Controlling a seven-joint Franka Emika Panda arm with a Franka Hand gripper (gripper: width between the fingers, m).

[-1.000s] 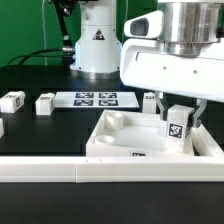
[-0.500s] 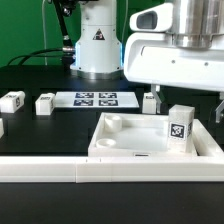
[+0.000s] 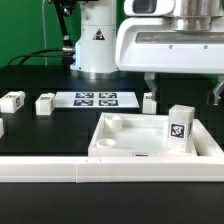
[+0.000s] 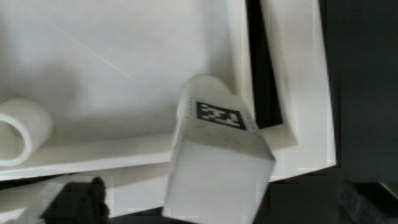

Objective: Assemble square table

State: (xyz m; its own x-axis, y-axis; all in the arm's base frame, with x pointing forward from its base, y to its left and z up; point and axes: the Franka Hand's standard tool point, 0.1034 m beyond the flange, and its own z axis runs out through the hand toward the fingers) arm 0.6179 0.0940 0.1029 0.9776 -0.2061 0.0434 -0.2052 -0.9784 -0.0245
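Note:
The square table slab lies at the front right with its rim and sockets facing up. One white tagged leg stands upright in its right corner. My gripper hangs open and empty straight above that leg, clear of it. In the wrist view the leg rises between my two dark fingertips, and the slab lies beneath with a round socket. Loose legs lie on the black table: two on the exterior view's left and one behind the slab.
The marker board lies flat behind the slab. The long white L-shaped rail runs along the front edge. The robot base stands at the back. Another small white piece shows at the left edge.
My gripper has opened, let go of the leg and risen straight up. The leg stays upright in the slab's corner.

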